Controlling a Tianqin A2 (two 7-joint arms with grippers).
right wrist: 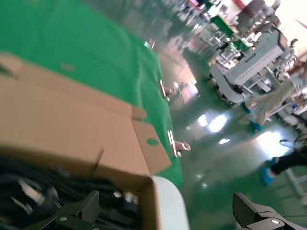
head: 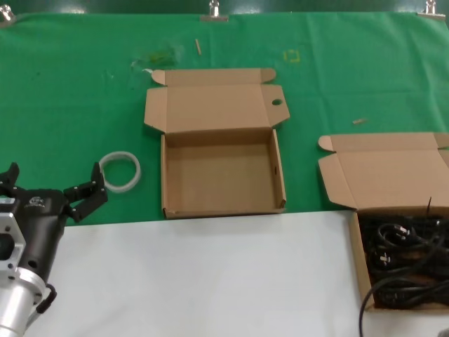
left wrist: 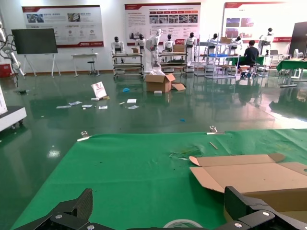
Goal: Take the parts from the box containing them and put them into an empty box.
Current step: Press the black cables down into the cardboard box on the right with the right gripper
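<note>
The empty box [head: 221, 175] lies open mid-table, and its raised lid has a small oval hole [head: 276, 102]. At the right edge stands the box containing the parts [head: 356, 260], filled with black coiled cords [head: 403, 263]. My left gripper [head: 52, 184] hovers open at the lower left beside a tape ring, holding nothing. In the left wrist view my left gripper [left wrist: 160, 211] faces the green mat left of the empty box. My right gripper [right wrist: 167, 211] is open above the corner of the parts box [right wrist: 144, 203], with the cords [right wrist: 48, 187] beside one finger. It is out of the head view.
A white translucent tape ring [head: 121, 170] lies on the green mat [head: 70, 105] just left of the empty box. The white table front [head: 210, 281] runs below both boxes. Beyond the parts box's corner the table ends and the floor [right wrist: 216, 158] shows.
</note>
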